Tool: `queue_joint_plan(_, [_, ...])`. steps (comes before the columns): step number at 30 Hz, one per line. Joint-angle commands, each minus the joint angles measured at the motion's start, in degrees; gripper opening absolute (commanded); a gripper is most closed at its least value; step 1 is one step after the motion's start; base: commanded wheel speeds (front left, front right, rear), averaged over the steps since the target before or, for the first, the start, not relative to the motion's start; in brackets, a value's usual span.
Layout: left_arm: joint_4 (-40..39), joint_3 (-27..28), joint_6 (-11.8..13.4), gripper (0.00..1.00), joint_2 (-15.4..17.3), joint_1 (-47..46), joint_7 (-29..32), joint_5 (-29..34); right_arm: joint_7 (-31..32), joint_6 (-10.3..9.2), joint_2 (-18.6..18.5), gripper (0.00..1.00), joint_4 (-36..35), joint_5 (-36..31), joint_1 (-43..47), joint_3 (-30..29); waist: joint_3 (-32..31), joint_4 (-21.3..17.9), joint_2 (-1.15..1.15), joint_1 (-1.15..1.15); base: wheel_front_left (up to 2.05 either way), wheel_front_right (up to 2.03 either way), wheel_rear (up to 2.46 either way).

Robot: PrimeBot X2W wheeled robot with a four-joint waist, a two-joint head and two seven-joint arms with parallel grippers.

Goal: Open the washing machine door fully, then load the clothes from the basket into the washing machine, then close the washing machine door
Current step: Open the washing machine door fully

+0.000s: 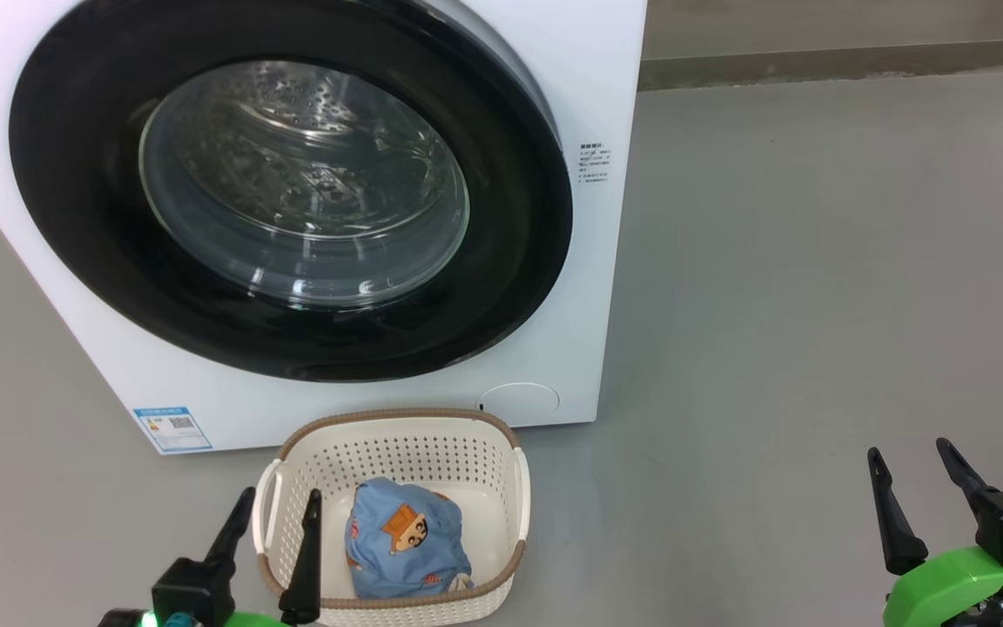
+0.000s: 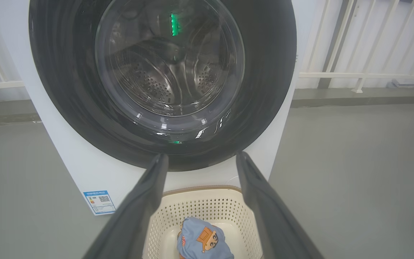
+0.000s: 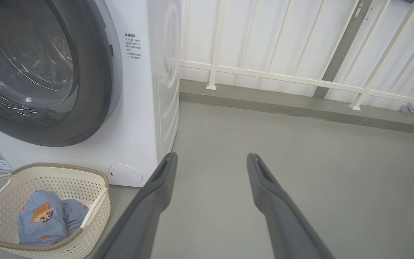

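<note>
Basket (image 1: 380, 457) near front of washing machine (image 1: 292, 402)

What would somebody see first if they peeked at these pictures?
The big round washing machine door, shiny black with a glass middle, sits shut at the upper left of the head view. Below it on the grey floor stands the basket holding blue cartoon clothes, the open left claw near it.

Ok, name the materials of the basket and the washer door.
Cream perforated basket: matte moulded plastic, judging by its punched holes; brown rim looks woven, probably plastic. Round washer door: glossy black rim, likely plastic, around clear bulging glass showing sharp reflections.
</note>
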Motion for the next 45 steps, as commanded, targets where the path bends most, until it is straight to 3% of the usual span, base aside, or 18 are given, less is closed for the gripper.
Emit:
queue_joint_plan(1, [-1.36,2.2,0.18,1.0,0.72,-2.38,-0.78,0.59,-0.76,0.25,-0.85,1.0,-1.59,0.14,-1.48,0.91,0.05,0.01,0.0,0.0,0.0,0.0,0.0])
queue_joint_plan(18, [-2.13,2.32,0.31,1.0,0.47,-3.26,-0.78,1.19,-1.07,0.25,-0.64,1.0,-1.95,2.91,-3.04,-0.12,2.75,1.12,0.0,0.0,0.0,0.0,0.0])
queue_joint_plan(22, [-2.9,2.7,0.21,1.0,0.47,-4.0,-0.78,1.18,-0.82,0.25,-0.26,1.0,-1.83,7.79,-5.24,-1.51,4.75,1.34,0.0,0.0,0.0,0.0,0.0])
queue_joint_plan(27, [-3.82,3.17,0.24,1.0,0.13,-5.09,-0.78,1.48,0.53,0.25,0.41,1.0,-0.09,21.4,-10.14,-2.75,7.51,1.48,0.0,0.0,0.0,0.0,0.0])
queue_joint_plan(28, [-4.16,3.3,0.26,1.0,-0.12,-5.65,-0.78,1.69,0.94,0.25,-0.03,0.47,0.52,26.4,-12.6,-2.94,8.8,1.39,0.0,0.0,0.0,0.0,0.0])
queue_joint_plan(29, [-4.2,3.29,0.11,1.0,-0.29,-5.98,-0.78,1.68,1.2,0.25,-0.07,0.02,1.09,29.2,-13.97,-3.21,9.47,1.41,0.0,0.0,0.0,0.0,0.0])
queue_joint_plan(36, [-4.32,2.87,-0.74,1.0,-0.93,-9.1,-0.78,2.79,5.64,0.25,-0.17,0.0,6.23,48.92,-24.66,-4.38,13.87,1.91,0.0,0.0,0.0,0.0,0.0])
queue_joint_plan(45, [-4.01,2.49,-1.67,1.0,-2.35,-11.96,-0.78,3.96,20.11,0.25,0.22,0.0,16.73,71.54,-37.47,-8.36,17.2,3.9,0.0,0.0,0.0,0.0,0.0])
